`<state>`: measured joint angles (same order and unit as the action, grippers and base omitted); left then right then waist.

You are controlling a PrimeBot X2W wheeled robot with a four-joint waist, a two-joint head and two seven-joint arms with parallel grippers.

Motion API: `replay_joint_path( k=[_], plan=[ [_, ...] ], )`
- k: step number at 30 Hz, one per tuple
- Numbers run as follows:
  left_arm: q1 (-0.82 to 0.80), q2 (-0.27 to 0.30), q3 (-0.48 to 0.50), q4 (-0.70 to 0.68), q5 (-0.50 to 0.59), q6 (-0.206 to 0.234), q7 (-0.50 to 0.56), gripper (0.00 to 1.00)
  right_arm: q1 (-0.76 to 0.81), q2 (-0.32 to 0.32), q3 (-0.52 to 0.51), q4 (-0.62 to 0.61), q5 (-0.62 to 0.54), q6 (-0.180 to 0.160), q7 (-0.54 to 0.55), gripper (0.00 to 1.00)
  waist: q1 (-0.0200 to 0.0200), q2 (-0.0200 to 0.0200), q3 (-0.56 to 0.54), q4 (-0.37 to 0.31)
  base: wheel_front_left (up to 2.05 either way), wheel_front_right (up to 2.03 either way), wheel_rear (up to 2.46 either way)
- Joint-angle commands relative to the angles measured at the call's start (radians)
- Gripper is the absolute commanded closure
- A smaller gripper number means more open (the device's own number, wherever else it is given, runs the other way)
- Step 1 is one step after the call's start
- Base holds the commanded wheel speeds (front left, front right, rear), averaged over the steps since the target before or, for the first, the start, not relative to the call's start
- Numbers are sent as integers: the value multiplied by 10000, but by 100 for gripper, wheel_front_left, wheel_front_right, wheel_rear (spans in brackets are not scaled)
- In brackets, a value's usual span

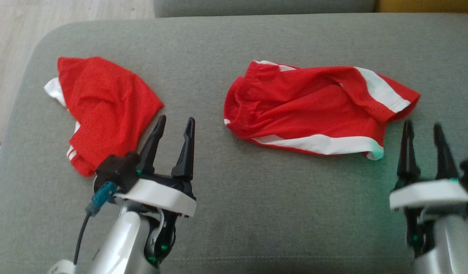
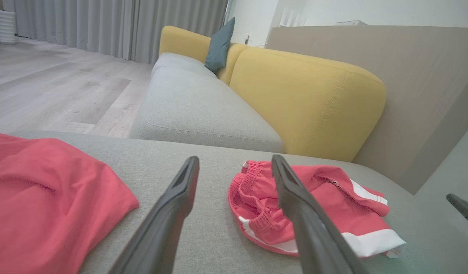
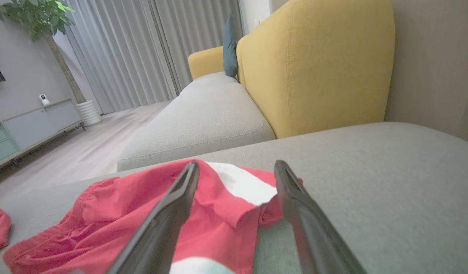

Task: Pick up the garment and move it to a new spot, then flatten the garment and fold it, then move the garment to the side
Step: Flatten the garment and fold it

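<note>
Right end effector (image 1: 422,127): fingers spread wide, empty, just beside the white-banded hem of the crumpled red shorts (image 1: 306,106) lying on the grey cushion (image 1: 257,198). Left end effector (image 1: 176,121): equally wide, empty, beside a second red garment (image 1: 104,99). Relocation appears done; flattening comes next, calling for grips on opposite hems to draw the cloth flat.

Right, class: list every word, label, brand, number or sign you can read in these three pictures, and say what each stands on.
No text can be read anywhere.
Red shorts with white stripes: one tiny dark mark on the fabric, too small to read.
Crumpled red garment with white trim: no text.
Grey fabric sofa cushion: no text.
</note>
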<state>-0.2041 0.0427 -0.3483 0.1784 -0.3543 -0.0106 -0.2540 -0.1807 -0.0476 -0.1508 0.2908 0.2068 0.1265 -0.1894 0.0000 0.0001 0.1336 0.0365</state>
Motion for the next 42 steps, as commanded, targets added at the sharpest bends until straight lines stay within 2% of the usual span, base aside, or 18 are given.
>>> replay_joint_path(
  k=[1,6,14,19,26,34,42],
  plan=[
    [-92,76,235,-382,-68,-79,-78,0,71,-27,371,-413,422,42,-145,0,0,-1,-108,-168,0,0,0],
    [-21,76,266,-317,-81,-111,-78,0,723,-27,984,-434,859,42,-272,0,0,-1,-119,-497,0,0,0],
    [-298,113,162,269,483,-428,-78,0,609,-27,1124,-190,929,42,-236,0,0,-1,125,-826,0,0,0],
    [-1134,641,-568,1421,1454,-742,-34,0,392,-26,1090,-111,974,42,-286,0,0,-1,568,-1012,0,0,0],
    [-2921,1493,-1537,3241,3080,-831,143,0,-14,-26,1220,66,1442,42,-434,0,0,-1,1269,-1315,0,0,0],
    [-3860,1787,-2312,4236,3708,-1001,11,0,-263,-26,1245,210,1406,42,-574,0,0,-1,1583,-1522,0,0,0],
    [-4236,1738,-2359,4488,3695,-797,-68,0,-343,-26,1259,350,1449,42,-657,0,0,-1,1635,-1609,0,0,0]
  ],
)
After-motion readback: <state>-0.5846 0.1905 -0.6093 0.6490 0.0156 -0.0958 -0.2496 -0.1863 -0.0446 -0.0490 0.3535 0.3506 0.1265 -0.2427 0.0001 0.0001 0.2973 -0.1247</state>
